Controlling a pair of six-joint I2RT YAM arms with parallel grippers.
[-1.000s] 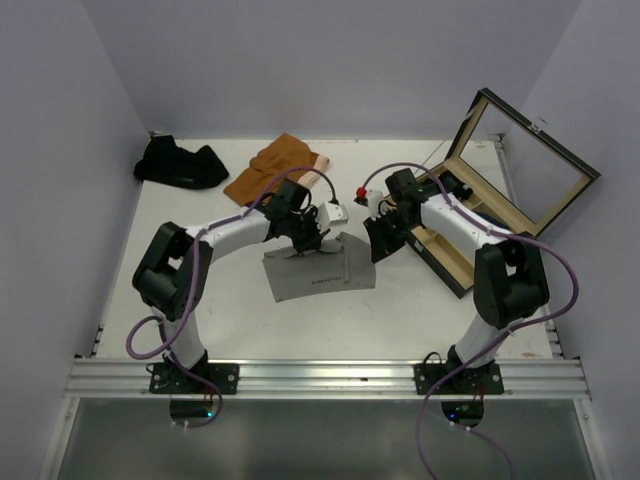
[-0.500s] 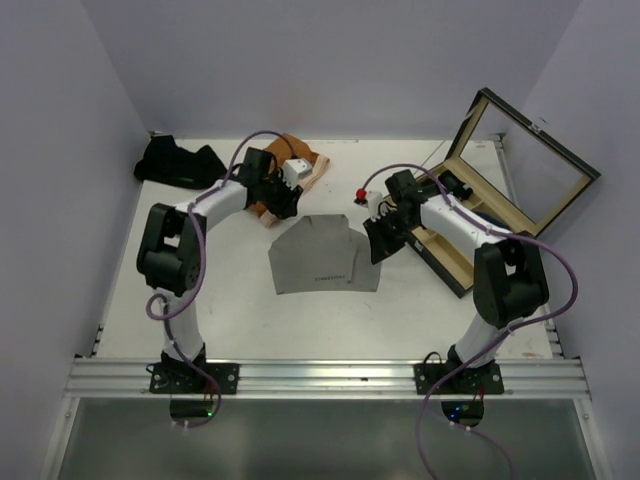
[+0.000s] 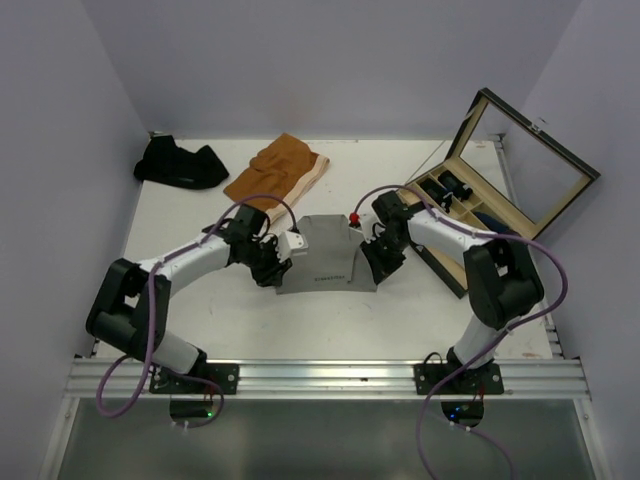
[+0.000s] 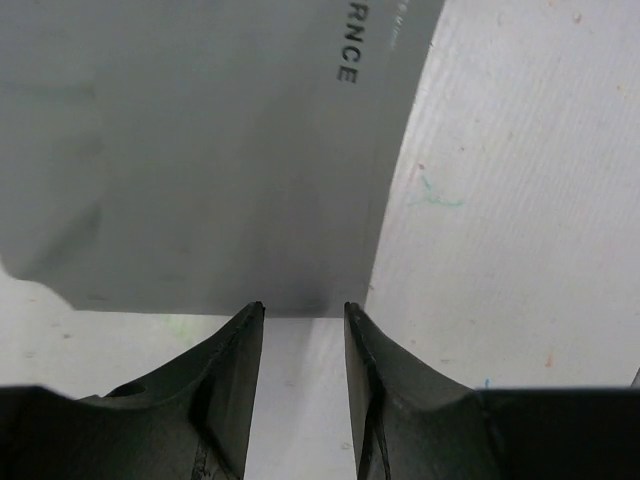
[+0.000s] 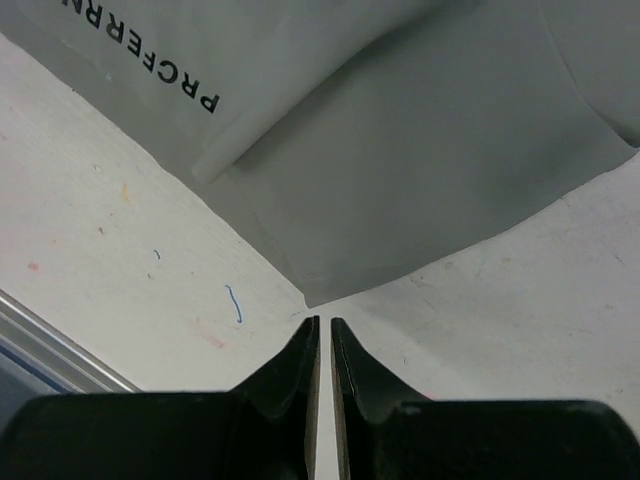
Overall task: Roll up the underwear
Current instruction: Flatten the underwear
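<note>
Top external view, from my station: light grey underwear (image 3: 325,258) lies flat on the surface (image 3: 330,320). Left tool (image 4: 303,306) sits at its 8 o'clock corner, narrowly parted and empty. Right tool (image 5: 323,320) sits at 4 o'clock, nearly closed and empty.

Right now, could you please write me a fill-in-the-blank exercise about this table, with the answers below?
1. The flat underwear in the middle of the table is light ____ in colour.
2. The black underwear lies in the far ____ corner.
3. The glass lid of the wooden box stands ____.
4. The left gripper holds ____.
Answers: grey; left; open; nothing.
</note>
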